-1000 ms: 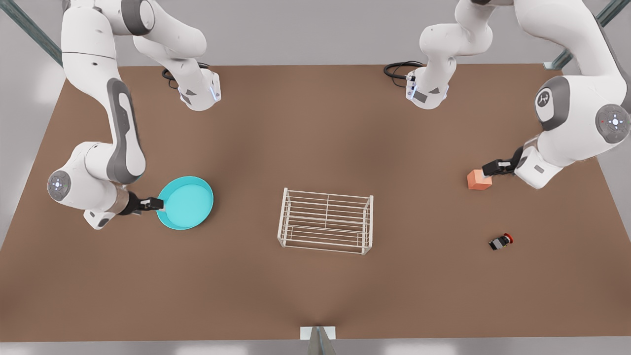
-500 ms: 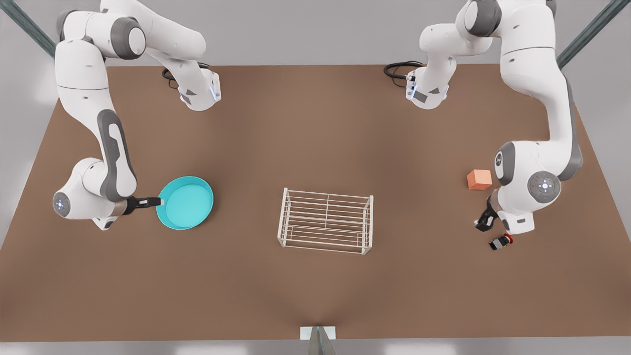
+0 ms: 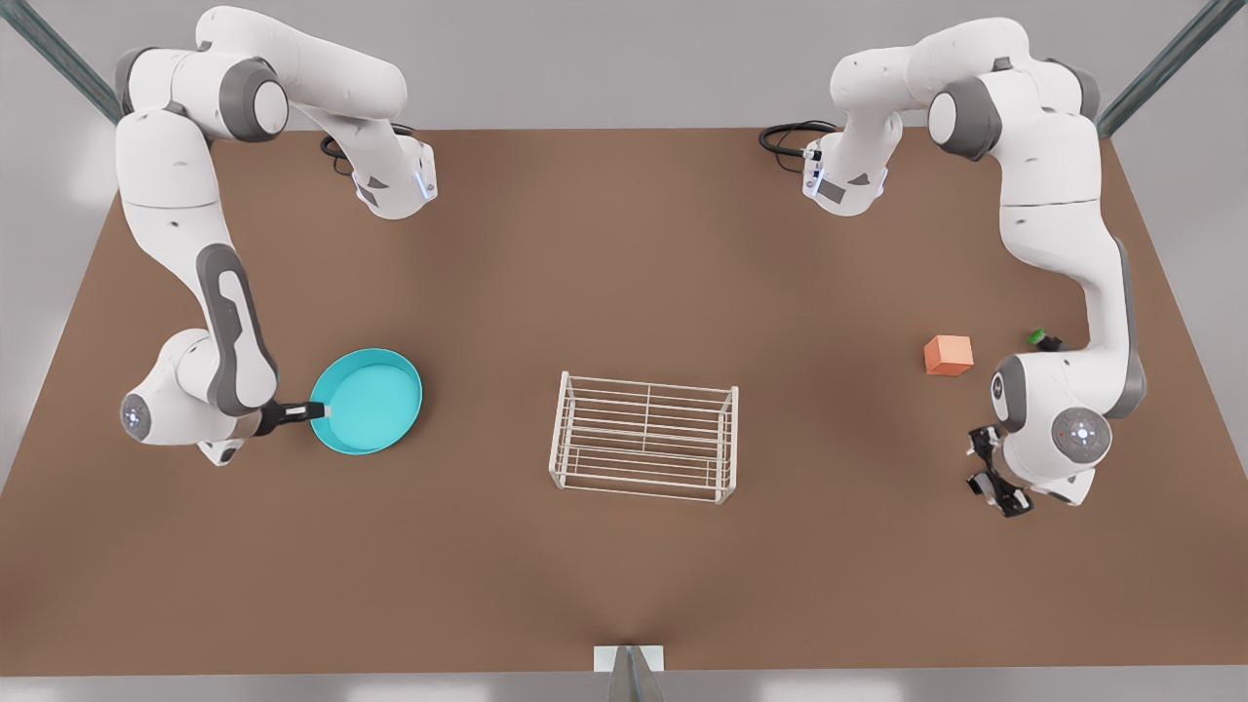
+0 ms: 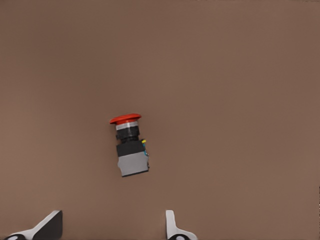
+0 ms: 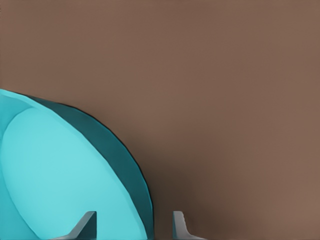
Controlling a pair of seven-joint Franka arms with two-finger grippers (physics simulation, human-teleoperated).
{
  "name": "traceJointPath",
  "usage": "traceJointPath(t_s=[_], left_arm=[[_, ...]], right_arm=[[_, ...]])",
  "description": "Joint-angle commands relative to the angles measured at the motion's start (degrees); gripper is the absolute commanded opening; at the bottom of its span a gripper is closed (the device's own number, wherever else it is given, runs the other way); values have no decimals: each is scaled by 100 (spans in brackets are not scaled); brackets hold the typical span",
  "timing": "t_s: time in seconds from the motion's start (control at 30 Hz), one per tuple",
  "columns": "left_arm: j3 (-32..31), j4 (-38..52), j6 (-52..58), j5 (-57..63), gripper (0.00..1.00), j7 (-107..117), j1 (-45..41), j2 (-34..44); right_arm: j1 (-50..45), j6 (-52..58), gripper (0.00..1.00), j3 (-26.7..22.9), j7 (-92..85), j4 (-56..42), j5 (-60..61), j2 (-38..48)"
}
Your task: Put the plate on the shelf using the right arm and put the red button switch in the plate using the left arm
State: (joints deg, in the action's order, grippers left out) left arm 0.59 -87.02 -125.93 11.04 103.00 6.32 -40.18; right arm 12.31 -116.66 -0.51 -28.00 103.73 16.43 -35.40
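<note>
Evidently both arms are poised to grasp: the right gripper straddles the round turquoise plate's rim with fingers apart, while the left gripper, also spread, hovers directly above the small black red-capped button switch

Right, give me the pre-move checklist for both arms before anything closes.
1. Right pincer straddles the plate rim, one finger inside and one outside: ok.
2. Plate gripped: not ok, the fingers stand open.
3. Left pincer open above the red button switch: ok.
4. Switch between the fingers: not ok, it lies on the table ahead of the fingertips.
5. Left target: ok, the cap is red; the green-capped switch and the orange cube sit apart.
6. Shelf upright on its legs between the arms: ok.
</note>
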Motion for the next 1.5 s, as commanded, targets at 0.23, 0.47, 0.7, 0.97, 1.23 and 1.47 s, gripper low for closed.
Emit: traceJointPath(t_s=[0.23, 0.47, 0.7, 0.97, 1.23, 1.47], left_arm=[[-6, 27, -547, 126, 100, 2690, 133, -350], [-6, 220, -819, 451, 100, 2681, 115, -746], [11, 299, -942, 1110, 99, 2707, 133, -1001], [29, 255, -134, 1128, 98, 2426, 106, -878], [29, 273, -46, 908, 98, 2417, 159, -886], [29, 273, -90, 900, 97, 2417, 141, -930]], right_arm=[[96, -24, 54, 25, -372, -143, 36, -160], [87, -15, 38, 78, -372, -143, 141, -160], [87, 275, 18, 139, -381, -248, 159, -98], [87, 1242, 18, 368, -373, -248, 299, 903], [-71, 1690, 18, 1624, 682, -512, 299, 1703], [-738, 1655, 18, 2477, 2607, -1039, 299, 1660]])
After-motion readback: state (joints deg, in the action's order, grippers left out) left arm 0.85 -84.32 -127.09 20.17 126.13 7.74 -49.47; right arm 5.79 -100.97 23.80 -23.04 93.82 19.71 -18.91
